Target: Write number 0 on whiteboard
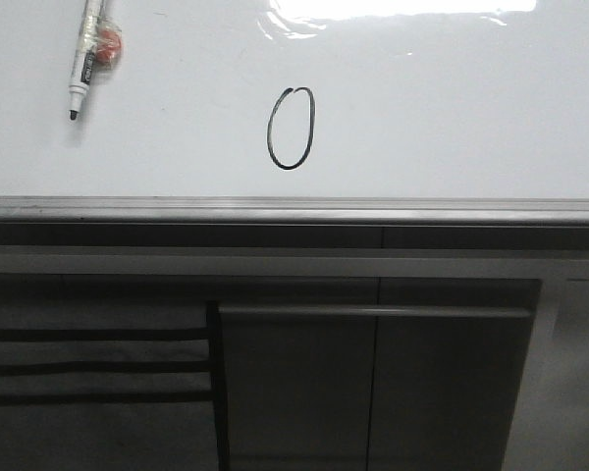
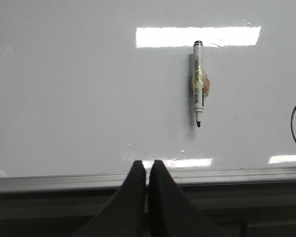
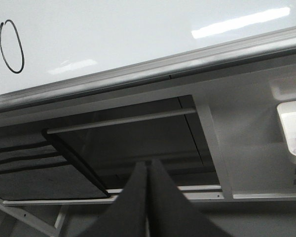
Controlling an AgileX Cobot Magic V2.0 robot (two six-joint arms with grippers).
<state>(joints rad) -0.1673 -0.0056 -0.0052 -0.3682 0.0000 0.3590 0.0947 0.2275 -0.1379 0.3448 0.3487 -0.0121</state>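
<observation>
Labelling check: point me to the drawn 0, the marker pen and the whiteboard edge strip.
number 0 [image 1: 291,129]: front view, blank centre inside the oval outline.
marker pen [image 2: 197,81]: left wrist view, mid-barrel at the taped part.
whiteboard edge strip [image 1: 294,208]: front view, middle of the grey metal strip.

A number 0 stands drawn in thin black line on the whiteboard: an oval not quite closed at the top, taller than wide, leaning slightly. It sits near the board's grey metal edge strip. The whiteboard is glossy, plain white, with bright glare patches.
</observation>
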